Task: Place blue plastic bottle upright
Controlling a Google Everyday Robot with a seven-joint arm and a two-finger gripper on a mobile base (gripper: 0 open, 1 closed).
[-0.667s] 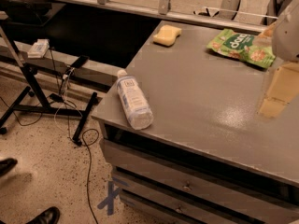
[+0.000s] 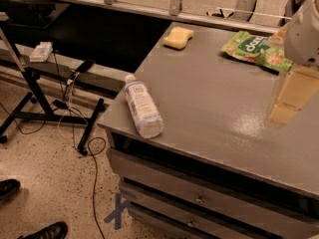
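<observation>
Item 1: you are looking at the blue plastic bottle (image 2: 143, 106) lying on its side at the front-left corner of the grey table (image 2: 209, 108). Its white cap is pointing toward the back-left edge and its base is sitting just beside the front edge. Nothing is touching it.

Item 2: your gripper (image 2: 285, 106) is hanging over the right side of the table, well apart from the bottle and holding nothing visible. I cannot tell whether it is open or closed.

Item 3: a yellow sponge (image 2: 178, 37) is resting near the table's back edge, and a green snack bag (image 2: 254, 49) is lying at the back right, near the gripper.

Item 4: a blue tape cross (image 2: 117, 210) is showing on the floor below the table's front-left corner. Cables (image 2: 94, 173) are trailing beside it.
</observation>
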